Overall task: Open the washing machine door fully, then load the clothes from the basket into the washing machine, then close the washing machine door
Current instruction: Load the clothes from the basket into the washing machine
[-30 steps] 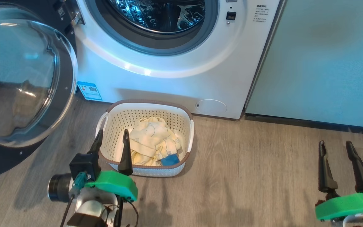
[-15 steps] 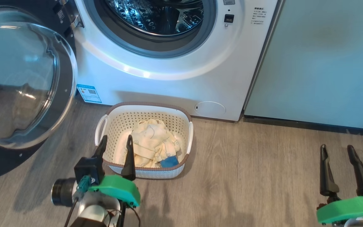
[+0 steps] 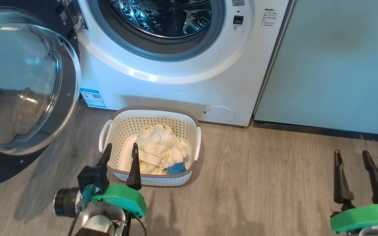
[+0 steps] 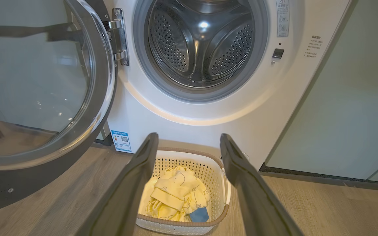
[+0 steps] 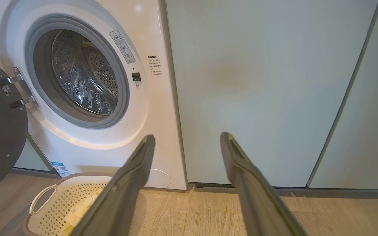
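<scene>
The white washing machine (image 3: 182,85) stands with its steel drum (image 4: 202,49) exposed. Its door (image 3: 21,85), glossy black rim around a bulging glass bowl, hangs swung wide to the left. On the floor before the machine sits the cream basket (image 3: 189,127) holding the pale yellow clothes (image 3: 157,147) and one small blue piece (image 3: 176,168). My left gripper (image 3: 121,149) hovers open over the basket's near left corner, nothing between its fingers; the left wrist view looks ahead at the washing machine, with the clothes (image 4: 176,193) low in the picture. My right gripper (image 3: 352,155) stands open and empty far to the right over bare floor.
Pale green cabinets (image 3: 333,65) fill the wall right of the machine. A small round white panel cover (image 3: 218,113) sits low on the machine's front. The open door (image 4: 41,82) juts out over the wood floor on the left.
The head camera has tilted slightly, shifting the whole picture down. My left gripper has held its place over the basket's near edge. The right gripper holds its place.
</scene>
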### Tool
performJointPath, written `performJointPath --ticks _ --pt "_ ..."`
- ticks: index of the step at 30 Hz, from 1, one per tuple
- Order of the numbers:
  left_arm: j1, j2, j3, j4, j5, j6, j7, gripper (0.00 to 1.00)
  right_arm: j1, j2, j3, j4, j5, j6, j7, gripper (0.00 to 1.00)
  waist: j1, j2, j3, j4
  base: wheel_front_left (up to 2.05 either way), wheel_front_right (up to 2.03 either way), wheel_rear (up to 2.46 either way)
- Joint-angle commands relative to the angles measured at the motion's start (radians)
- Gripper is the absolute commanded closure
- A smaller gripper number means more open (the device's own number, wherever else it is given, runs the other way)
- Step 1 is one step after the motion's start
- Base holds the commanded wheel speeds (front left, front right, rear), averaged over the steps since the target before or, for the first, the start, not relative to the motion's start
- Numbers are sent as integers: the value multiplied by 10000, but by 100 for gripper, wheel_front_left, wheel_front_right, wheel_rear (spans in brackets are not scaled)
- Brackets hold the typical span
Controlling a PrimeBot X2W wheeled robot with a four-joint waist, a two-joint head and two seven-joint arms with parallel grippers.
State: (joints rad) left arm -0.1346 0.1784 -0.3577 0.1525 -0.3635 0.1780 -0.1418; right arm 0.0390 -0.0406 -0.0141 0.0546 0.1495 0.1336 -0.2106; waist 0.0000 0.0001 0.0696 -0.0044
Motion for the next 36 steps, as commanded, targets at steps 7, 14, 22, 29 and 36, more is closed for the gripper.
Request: performJointPath --ticks 7,14,22,29,36 --pt "-276 319 302 -472 26 65 -184 0 -155 -97 173 -420 4 -29 -45 0 0 -1 36 -8 43 -43 0" --pt "-295 366 261 -534 42 119 -148 0 -191 -97 188 -422 34 -29 -58 0 0 -1 96 -19 136 -136 0" --pt "-367 398 206 -490 80 275 36 0 -248 -97 190 -397 55 -29 -74 0 0 -1 207 3 191 -191 0" --pt "-424 419 156 -483 93 316 -60 0 -304 -97 222 -355 55 -29 -93 0 0 -1 271 32 99 -99 0" --pt "-466 442 116 -479 84 334 -129 0 -349 -97 238 -317 73 -29 -121 0 0 -1 329 39 12 -12 0"
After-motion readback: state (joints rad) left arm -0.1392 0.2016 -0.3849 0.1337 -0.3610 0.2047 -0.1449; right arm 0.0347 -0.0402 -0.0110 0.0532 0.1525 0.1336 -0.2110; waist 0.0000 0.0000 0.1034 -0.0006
